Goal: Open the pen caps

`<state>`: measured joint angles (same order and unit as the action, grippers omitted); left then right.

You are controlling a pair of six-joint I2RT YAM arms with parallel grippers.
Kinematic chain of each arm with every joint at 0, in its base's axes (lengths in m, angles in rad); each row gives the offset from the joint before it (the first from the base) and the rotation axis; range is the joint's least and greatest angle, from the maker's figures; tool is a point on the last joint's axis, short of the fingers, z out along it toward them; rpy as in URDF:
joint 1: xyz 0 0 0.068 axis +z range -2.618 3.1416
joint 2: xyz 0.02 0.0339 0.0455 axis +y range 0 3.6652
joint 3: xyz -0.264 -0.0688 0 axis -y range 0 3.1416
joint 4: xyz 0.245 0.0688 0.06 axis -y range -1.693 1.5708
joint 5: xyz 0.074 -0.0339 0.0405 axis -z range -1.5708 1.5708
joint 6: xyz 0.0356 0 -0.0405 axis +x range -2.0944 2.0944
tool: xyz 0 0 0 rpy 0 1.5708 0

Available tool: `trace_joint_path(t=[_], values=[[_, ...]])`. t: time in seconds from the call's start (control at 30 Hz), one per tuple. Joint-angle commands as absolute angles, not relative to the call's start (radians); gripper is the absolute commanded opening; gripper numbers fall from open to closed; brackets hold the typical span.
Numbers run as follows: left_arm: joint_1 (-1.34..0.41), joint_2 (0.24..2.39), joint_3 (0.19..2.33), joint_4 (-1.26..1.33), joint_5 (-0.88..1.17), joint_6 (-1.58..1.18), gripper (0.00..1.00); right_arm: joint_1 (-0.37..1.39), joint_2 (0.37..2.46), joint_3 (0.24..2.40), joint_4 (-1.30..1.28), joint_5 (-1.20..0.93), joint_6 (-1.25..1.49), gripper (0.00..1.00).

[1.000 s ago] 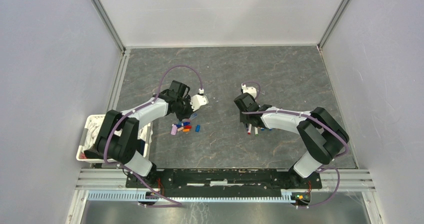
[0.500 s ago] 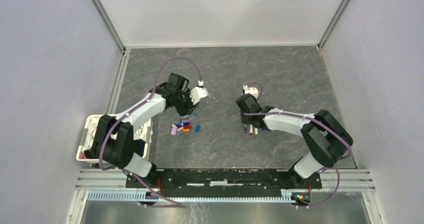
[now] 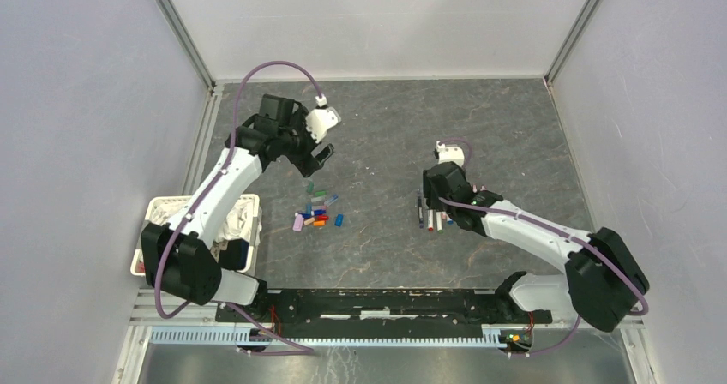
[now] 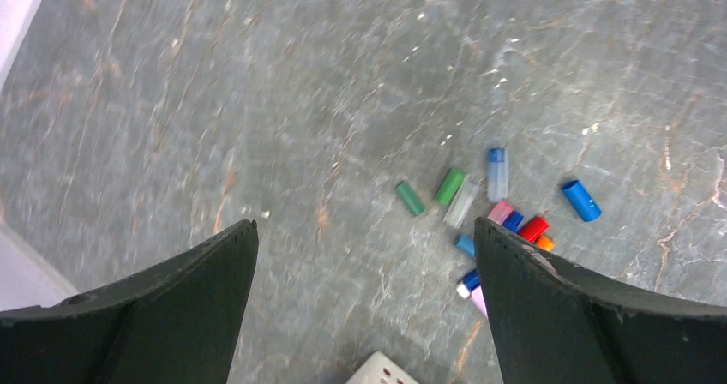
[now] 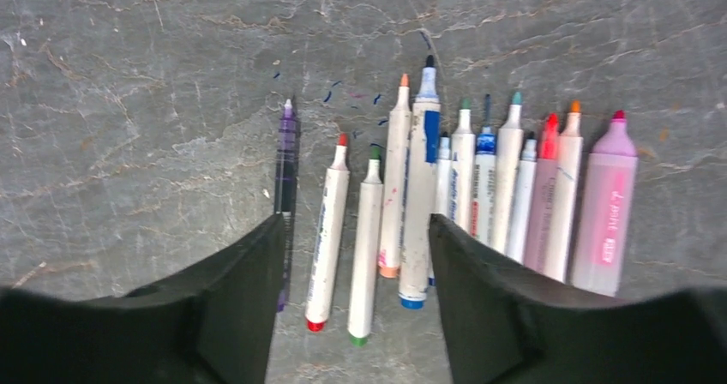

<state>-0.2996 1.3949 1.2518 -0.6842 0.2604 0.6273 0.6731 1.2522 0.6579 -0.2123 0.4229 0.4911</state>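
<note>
Lying loose on the grey desk [image 3: 514,127], the pen caps [image 3: 315,214] make a small bright scatter on the left arm's side, all of them off their pens. From the left wrist you can pick them out [image 4: 501,217]: two green ones, a pale one with a blue end, a pink, a red, an orange and a couple of blues huddled together. One blue cap [image 4: 581,201] lies a little apart from the rest.

Over on the right arm's side, well apart from the caps, the pens [image 3: 433,217] lie side by side in a row [image 5: 463,191]. Their bare coloured tips all point away from the wrist camera. A dark-barrelled pen [image 5: 285,174] lies just off the row's edge, and a fat pink marker [image 5: 604,221] closes the other end. A few blue ink flecks [image 5: 330,95] dot the stone near the tips.

The right pincer [image 3: 433,202] hangs right over that row, fingers spread and pinching nothing [image 5: 356,221]. The left pincer [image 3: 315,163] is up above the desk, beyond the caps toward the back. Its fingers are spread wide and nothing is between them [image 4: 364,230].

A white basket [image 3: 154,206] sits at the near left edge, beside the left arm's base.
</note>
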Motion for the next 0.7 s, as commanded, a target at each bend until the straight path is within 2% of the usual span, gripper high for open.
trace_joint_path(t=[0.0,0.2,0.27,0.33,0.37,0.4,0.5,0.67], values=[[-0.226,1.322,1.264,-0.672,0.208,0.509,1.0,0.629,1.159,0.659,-0.214,0.476,0.419,0.7],[-0.079,1.235,1.112,-0.477,0.161,0.374,1.0,0.47,1.069,0.681,-0.222,0.528,0.374,0.72],[-0.075,1.268,1.093,-0.501,0.191,0.401,1.0,0.434,1.043,0.654,-0.205,0.692,0.423,0.73],[-0.075,1.282,1.063,-0.462,0.168,0.359,1.0,0.431,0.997,0.542,-0.064,0.89,0.433,0.76],[-0.075,1.275,1.016,-0.397,0.156,0.333,1.0,0.432,0.971,0.467,0.065,0.962,0.392,0.91],[-0.075,1.26,0.988,-0.357,0.143,0.304,1.0,0.431,0.95,0.41,0.156,1.009,0.361,0.98],[-0.075,1.231,0.869,-0.192,0.156,0.247,1.0,0.431,0.93,0.287,0.372,1.079,0.275,0.98],[-0.075,1.275,0.802,-0.048,0.154,0.149,1.0,0.423,1.014,0.271,0.419,1.137,0.164,0.98]])
